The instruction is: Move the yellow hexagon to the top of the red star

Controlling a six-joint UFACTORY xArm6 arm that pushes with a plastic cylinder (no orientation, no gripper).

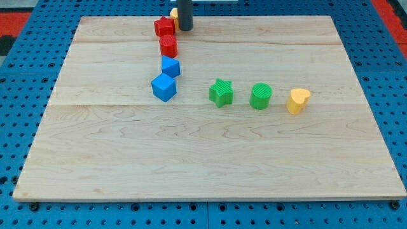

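where my tip [185, 29] stands, the yellow hexagon [173, 13] shows only an edge; no claw.

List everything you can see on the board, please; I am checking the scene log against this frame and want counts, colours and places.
yellow hexagon: 1, yellow, top edge of the board, mostly hidden behind the rod
red star: 1, red, near the top edge, just left of the rod
red cylinder: 1, red, directly below the red star
blue blocks: 2, blue, below the red cylinder, the lower one a cube
green star: 1, green, centre
green cylinder: 1, green, right of the green star
yellow heart: 1, yellow, right of the green cylinder
wooden board: 1, light wood, on a blue perforated base
my tip: 1, dark rod, just right of the red star
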